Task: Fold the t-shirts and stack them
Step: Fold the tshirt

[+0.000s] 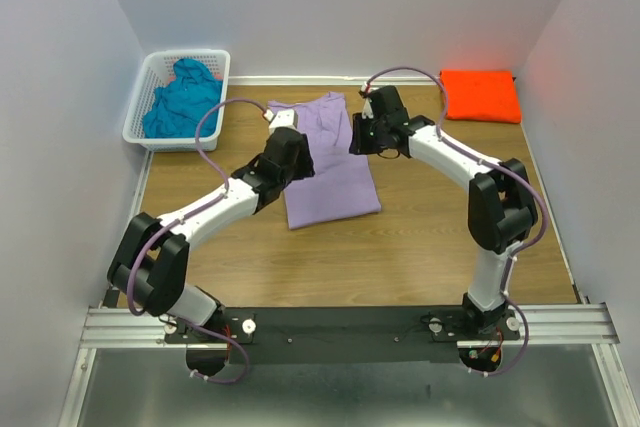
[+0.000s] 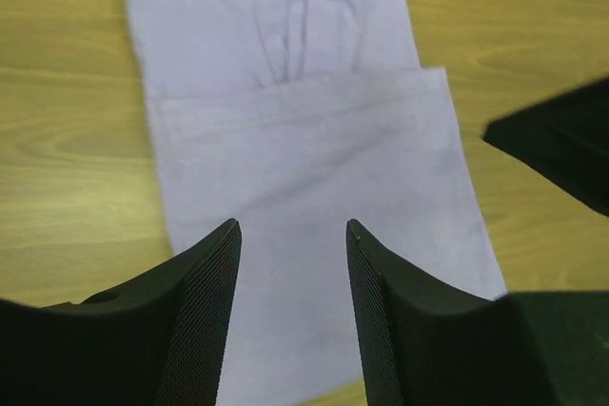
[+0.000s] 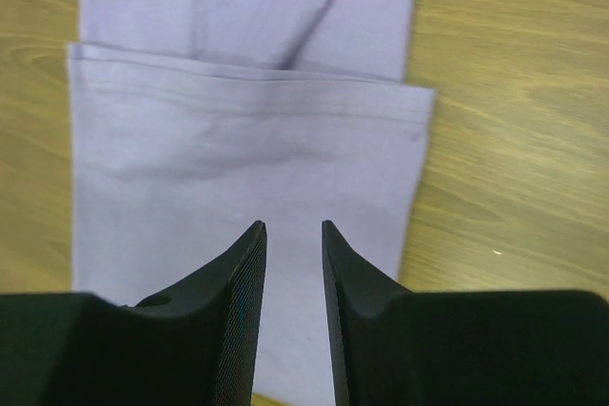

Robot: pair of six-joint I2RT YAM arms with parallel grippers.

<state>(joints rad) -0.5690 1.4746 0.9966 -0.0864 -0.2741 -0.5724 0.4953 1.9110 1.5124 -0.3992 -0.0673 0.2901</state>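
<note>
The lavender t-shirt (image 1: 335, 167) lies folded into a long strip on the wooden table (image 1: 420, 247), with one end folded over itself. My left gripper (image 1: 293, 159) hovers over its left side, open and empty; in the left wrist view (image 2: 293, 222) the lavender cloth (image 2: 304, 140) fills the space under the jaws. My right gripper (image 1: 362, 137) hovers at the shirt's right edge, open a little and empty (image 3: 293, 223), above the cloth (image 3: 238, 149). The orange t-shirt (image 1: 481, 95) lies folded at the back right. The teal t-shirt (image 1: 182, 99) is bunched in the basket.
The white lattice basket (image 1: 140, 112) stands at the back left corner. Walls close in the table on the left, back and right. Part of the right arm (image 2: 561, 149) shows dark at the right of the left wrist view.
</note>
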